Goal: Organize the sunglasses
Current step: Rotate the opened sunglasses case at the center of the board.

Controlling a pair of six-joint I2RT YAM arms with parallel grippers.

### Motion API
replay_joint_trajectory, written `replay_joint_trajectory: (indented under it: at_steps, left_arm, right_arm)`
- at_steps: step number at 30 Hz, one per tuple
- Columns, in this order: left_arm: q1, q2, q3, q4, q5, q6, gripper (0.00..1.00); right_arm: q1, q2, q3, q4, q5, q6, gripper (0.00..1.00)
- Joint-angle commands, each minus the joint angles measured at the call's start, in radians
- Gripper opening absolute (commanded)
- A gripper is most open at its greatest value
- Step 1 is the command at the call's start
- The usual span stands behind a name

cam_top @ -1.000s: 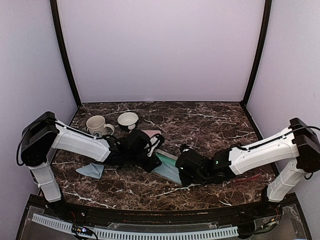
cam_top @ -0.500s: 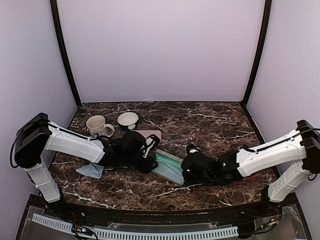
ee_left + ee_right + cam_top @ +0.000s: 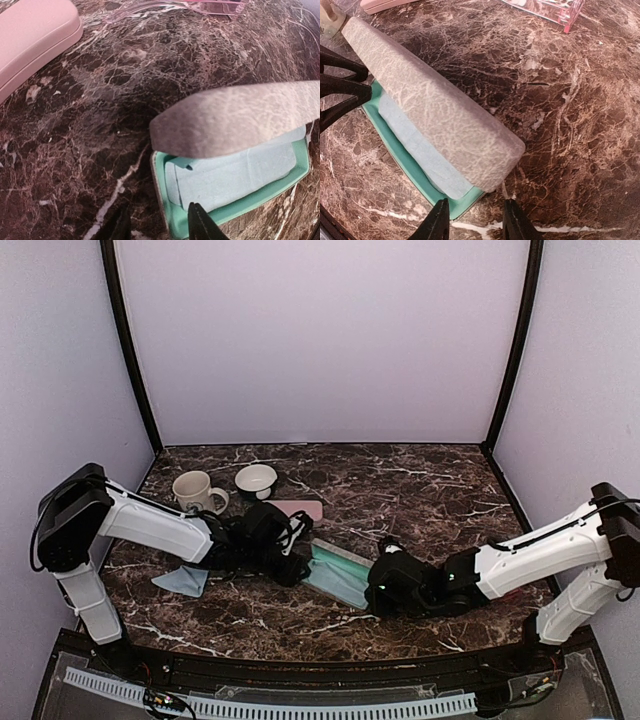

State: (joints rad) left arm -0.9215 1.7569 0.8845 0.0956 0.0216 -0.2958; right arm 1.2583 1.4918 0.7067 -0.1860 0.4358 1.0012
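Surface (image 3: 420, 490): dark brown marble, veined in white. Open case (image 3: 435, 115): lid mottled in grey, tray lined in teal. Cloth (image 3: 230, 180) inside: pale blue. Second case (image 3: 30, 35): finished in pink. Mug (image 3: 195, 490): glazed cream.

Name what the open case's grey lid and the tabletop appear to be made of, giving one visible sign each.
Grey lid: probably faux leather, matt, with fine crackled grain.
Tabletop: marble or marble-look laminate, glossy, dark brown with white veins.
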Motion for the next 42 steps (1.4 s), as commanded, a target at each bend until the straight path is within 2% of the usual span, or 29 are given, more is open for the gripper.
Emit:
replay_joint_trajectory:
  at_steps: [1, 15, 19, 28, 42]
  left_arm:
    - [0.01, 0.012, 0.026, -0.013, 0.036, -0.012, 0.38]
    - [0.009, 0.01, 0.002, 0.013, 0.097, -0.038, 0.18]
    - [0.008, -0.007, -0.028, 0.027, 0.108, -0.063, 0.17]
    - [-0.011, -0.036, -0.097, 0.066, 0.129, -0.126, 0.17]
    - [-0.074, -0.126, -0.183, 0.056, 0.069, -0.214, 0.3]
  right_arm:
    - [-0.006, -0.003, -0.019, 0.062, -0.025, 0.017, 0.38]
    - [-0.054, 0.016, -0.036, 0.105, -0.09, 0.005, 0.38]
    - [-0.062, 0.019, -0.041, 0.115, -0.104, 0.004, 0.38]
    - [-0.069, 0.031, -0.046, 0.132, -0.124, -0.004, 0.38]
    - [-0.089, 0.039, -0.038, 0.126, -0.139, -0.042, 0.38]
